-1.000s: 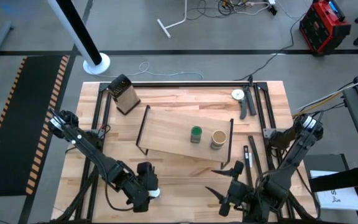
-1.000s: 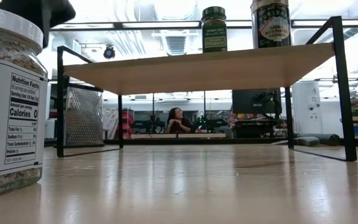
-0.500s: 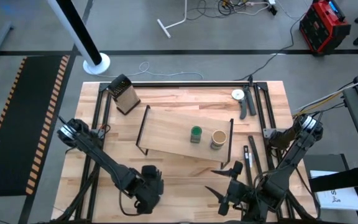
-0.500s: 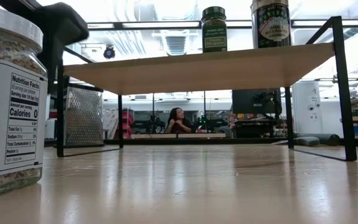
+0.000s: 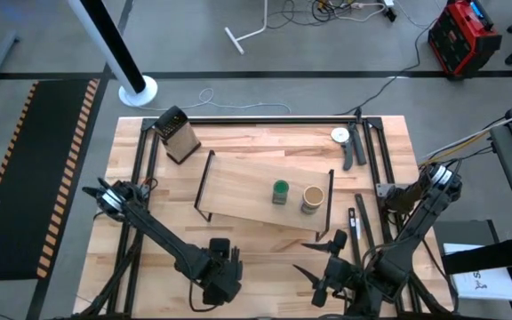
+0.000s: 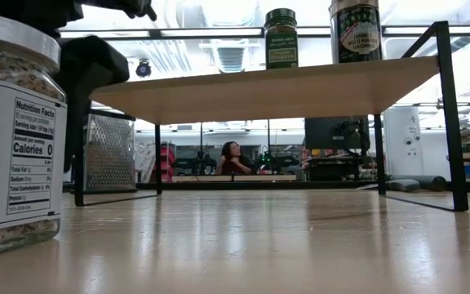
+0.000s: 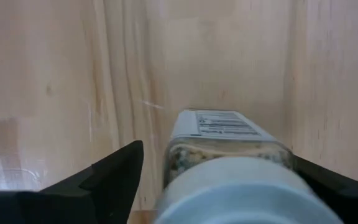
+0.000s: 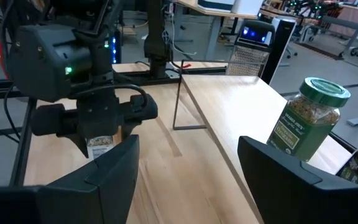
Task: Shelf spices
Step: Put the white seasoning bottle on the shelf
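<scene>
The shelf [image 5: 247, 191] stands mid-table on its black end frames. On its board stand the green-lidded jar [image 5: 280, 190] [image 8: 306, 118] and the tan-lidded jar [image 5: 313, 197] [image 6: 356, 31]. The white-lidded jar [image 7: 229, 168] [image 6: 11, 131] stands upright on the table near the near edge. My left gripper [image 5: 222, 277] hangs over it, open, one finger on each side [image 7: 217, 157], and hides it from above. My right gripper [image 5: 314, 260] waits open near the near edge, right of it. No black-lidded jar shows. My left gripper comes at the white-lidded jar from above, its fingers [image 7: 120, 171] flanking the jar's upper part just below the lid [image 7: 241, 186]. A gap shows on one side. Whether the other finger touches the glass, I cannot tell. The jar's base is on the table.
A box grater [image 5: 178, 135] stands at the far left corner. A white dial-faced object [image 5: 340, 135] with a dark handle lies far right, and a dark pen-like thing [image 5: 354, 224] lies right of the shelf. A person [image 6: 233, 158] sits in the room beyond.
My left gripper has come down over the white-lidded jar, which showed beside it a second ago and is now covered from above. One finger now stands beside the jar in the low view.
</scene>
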### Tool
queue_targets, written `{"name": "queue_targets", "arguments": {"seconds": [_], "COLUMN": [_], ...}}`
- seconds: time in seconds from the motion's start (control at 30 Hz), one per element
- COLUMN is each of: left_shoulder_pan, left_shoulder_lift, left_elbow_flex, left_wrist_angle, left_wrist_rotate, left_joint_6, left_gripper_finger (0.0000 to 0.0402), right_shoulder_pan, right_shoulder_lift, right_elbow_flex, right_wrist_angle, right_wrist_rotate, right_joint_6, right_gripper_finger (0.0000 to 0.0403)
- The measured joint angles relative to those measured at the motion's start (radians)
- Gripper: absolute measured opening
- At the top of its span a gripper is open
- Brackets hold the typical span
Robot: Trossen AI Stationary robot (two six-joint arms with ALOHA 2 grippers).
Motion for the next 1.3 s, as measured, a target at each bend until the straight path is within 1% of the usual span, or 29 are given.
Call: {"name": "queue_targets", "arguments": {"seconds": [0.17, 0.4, 0.53, 0.67, 0.9, 1.13, 1.3], "left_shoulder_pan": [0.002, 0.012, 0.021, 0.035, 0.076, 0.165, 0.244], "left_shoulder_lift": [0.009, 0.009, 0.007, 0.005, 0.005, 0.003, 0.003], "left_elbow_flex": [-0.002, 0.007, 0.035, 0.101, 0.293, 0.481, 0.588], "left_wrist_angle": [0.003, -0.009, -0.042, -0.105, -0.257, -0.403, -0.488], "left_wrist_rotate": [0.003, 0.003, 0.006, 0.021, 0.021, 0.018, 0.017], "left_joint_6": [0.0, 0.004, 0.026, 0.058, 0.182, 0.339, 0.428], "left_gripper_finger": [0.0256, 0.0183, 0.0182, 0.0182, 0.0187, 0.0186, 0.0188], "right_shoulder_pan": [-0.002, -0.004, -0.004, -0.004, -0.004, -0.004, -0.004], "right_shoulder_lift": [0.0, 0.0, 0.0, 0.0, 0.0, 0.0, 0.0], "right_elbow_flex": [-0.025, -0.036, -0.036, -0.036, -0.036, -0.036, -0.039], "right_wrist_angle": [0.0, 0.0, 0.001, 0.001, 0.001, 0.01, 0.015], "right_wrist_rotate": [0.005, 0.005, 0.005, 0.004, 0.004, 0.001, -0.002], "right_joint_6": [0.03, 0.059, 0.059, 0.059, 0.059, 0.058, 0.056], "right_gripper_finger": [0.0254, 0.024, 0.0232, 0.0225, 0.022, 0.0228, 0.0226]}}
